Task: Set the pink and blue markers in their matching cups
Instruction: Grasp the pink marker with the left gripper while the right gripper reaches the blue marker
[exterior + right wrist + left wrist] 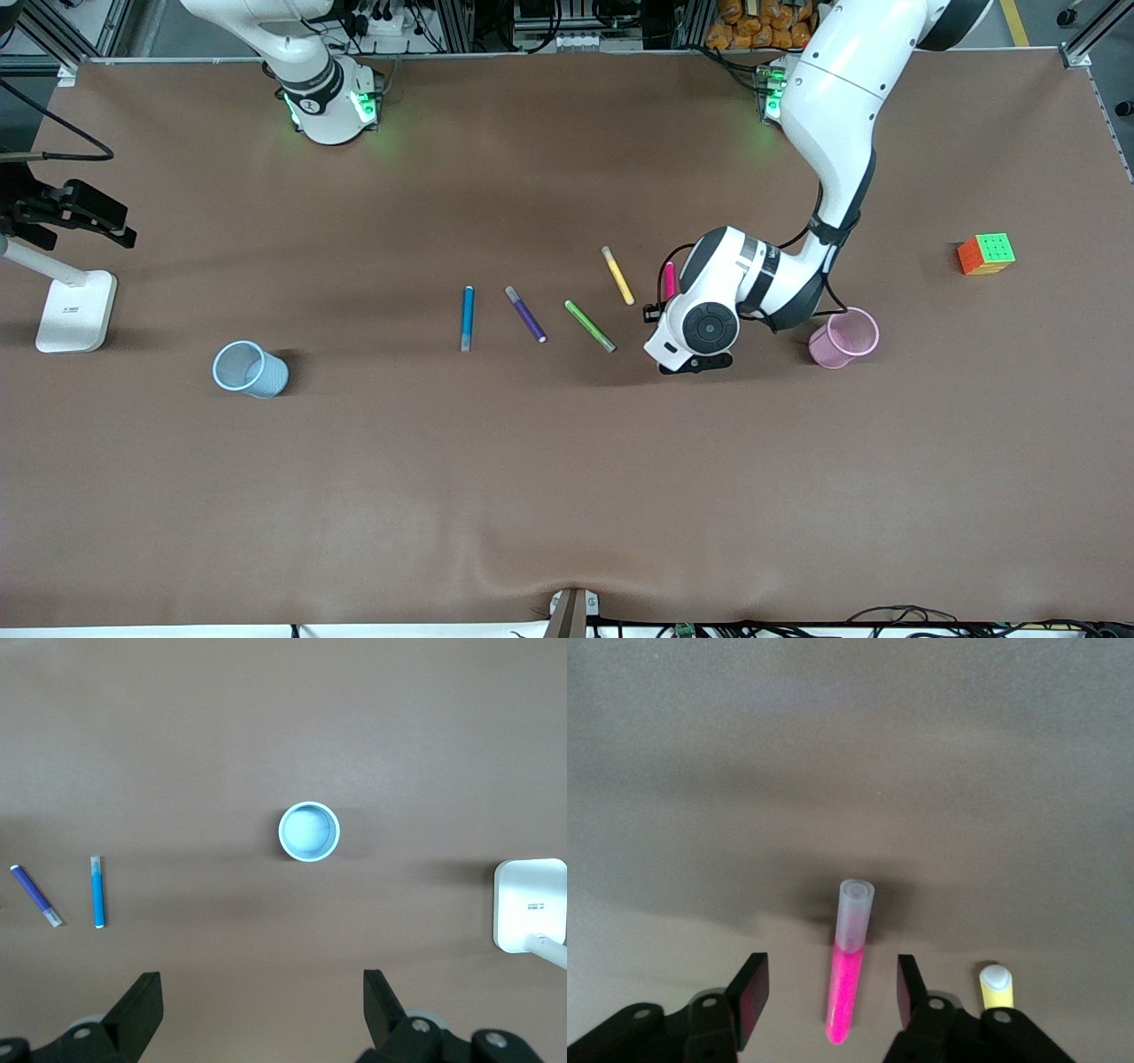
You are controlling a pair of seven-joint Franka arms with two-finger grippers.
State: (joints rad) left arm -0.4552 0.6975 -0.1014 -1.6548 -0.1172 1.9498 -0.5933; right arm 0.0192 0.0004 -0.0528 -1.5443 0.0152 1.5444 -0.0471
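Note:
The pink marker [670, 279] lies on the table beside the yellow marker, partly under my left hand. In the left wrist view the pink marker [843, 992] lies between the open fingers of my left gripper [831, 981], its pale end pointing away. My left gripper [671, 301] is low over it. The pink cup [844, 338] stands upright toward the left arm's end. The blue marker [467, 317] lies mid-table; the blue cup [250, 369] stands toward the right arm's end. My right gripper [261, 992] is open and empty, high over the blue cup [309, 831] and blue marker [97, 892].
A purple marker [525, 314], a green marker [589, 325] and a yellow marker [617, 275] lie between the blue and pink markers. A colour cube [985, 253] sits toward the left arm's end. A white stand base [76, 310] sits at the right arm's end.

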